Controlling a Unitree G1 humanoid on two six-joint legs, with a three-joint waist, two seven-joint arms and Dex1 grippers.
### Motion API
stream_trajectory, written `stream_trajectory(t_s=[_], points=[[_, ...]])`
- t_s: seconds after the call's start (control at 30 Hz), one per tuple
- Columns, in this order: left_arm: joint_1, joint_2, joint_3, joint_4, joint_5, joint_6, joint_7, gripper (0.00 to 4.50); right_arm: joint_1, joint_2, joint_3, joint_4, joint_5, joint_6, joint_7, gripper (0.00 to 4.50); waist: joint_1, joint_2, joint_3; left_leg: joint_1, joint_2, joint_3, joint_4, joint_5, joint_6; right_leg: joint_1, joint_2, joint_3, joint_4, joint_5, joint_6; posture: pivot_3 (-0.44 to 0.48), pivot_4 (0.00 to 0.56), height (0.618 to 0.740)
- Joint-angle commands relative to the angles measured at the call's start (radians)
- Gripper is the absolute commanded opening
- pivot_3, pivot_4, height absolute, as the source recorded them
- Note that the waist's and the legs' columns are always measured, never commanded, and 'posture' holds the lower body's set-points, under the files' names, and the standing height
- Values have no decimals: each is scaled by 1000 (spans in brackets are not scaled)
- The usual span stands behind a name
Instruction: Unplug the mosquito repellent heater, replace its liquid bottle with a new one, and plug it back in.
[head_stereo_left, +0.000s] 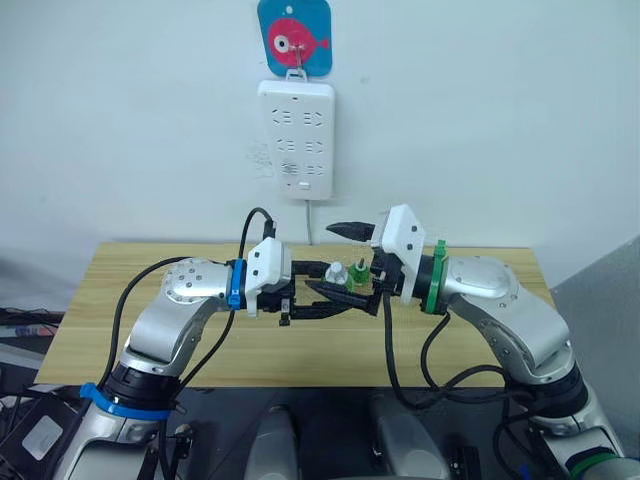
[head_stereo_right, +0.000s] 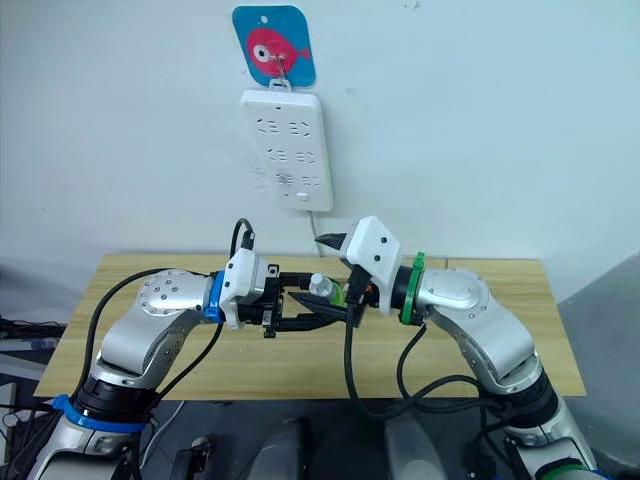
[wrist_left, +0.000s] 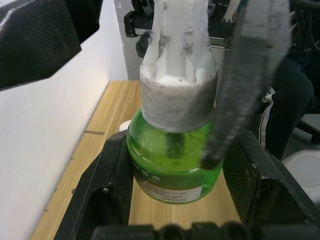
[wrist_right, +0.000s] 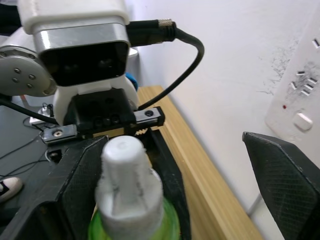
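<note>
Left gripper (head_stereo_left: 325, 297) held the green bottle (wrist_left: 172, 160), jaws clamped on it, above the worktop (head_stereo_left: 150, 355). Right gripper (head_stereo_left: 360, 262) stood at its white cap (wrist_right: 125, 170), jaws apart. Bottle swap step, likely; next calls for a grip on the cap.

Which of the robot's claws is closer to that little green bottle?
Left. The left gripper is clamped around the green liquid bottle, a finger on each side; the right gripper is open over its white cap, one finger beside it.
</note>
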Motion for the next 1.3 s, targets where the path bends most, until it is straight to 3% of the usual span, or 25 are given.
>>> stream_trajectory(t_s=[0.03,0.3,0.47,0.67,0.77,1.0,1.17,1.3], points=[[-5,5,8,-19,-7,-10,-4,2252,1,-90,-91,7,36,-9,73,4500,1,0,0,0,0,0,0,0,0,0,0,0,0,0,0,-142,170,725],[18,18,20,-19,-4,-15,2,2252,37,-273,-190,-22,206,63,247,4500,-1,0,0,0,0,0,0,0,0,0,0,0,0,0,0,-146,167,725],[16,14,18,-13,-2,-20,1,2252,30,-178,-123,-89,236,102,159,4500,-8,0,0,0,1,0,0,0,0,0,1,0,0,0,0,-144,168,725],[21,10,9,-23,1,-24,0,2252,-64,-43,3,27,68,23,44,4500,-12,0,-1,0,1,0,0,0,0,0,1,0,0,0,0,-147,170,725],[21,7,4,-27,3,-24,2,2252,-79,-28,21,68,23,-11,40,4500,-10,0,-1,0,0,0,0,0,0,0,0,0,0,0,0,-140,171,725],[33,24,16,-27,10,-32,1,2252,-90,-210,-103,141,69,-41,203,4500,-2,0,-1,0,0,0,0,0,0,0,0,0,-1,0,0,-136,173,725],[45,35,23,-27,10,-36,0,2252,-60,-354,-121,92,135,-10,353,4500,0,0,-1,0,0,0,0,0,0,0,0,0,-1,0,0,-138,176,725],[49,36,22,-28,11,-37,-1,2252,-70,-326,-129,33,209,45,342,4500,-8,0,-1,0,1,1,-1,0,0,0,1,0,-1,0,0,-140,176,725]])
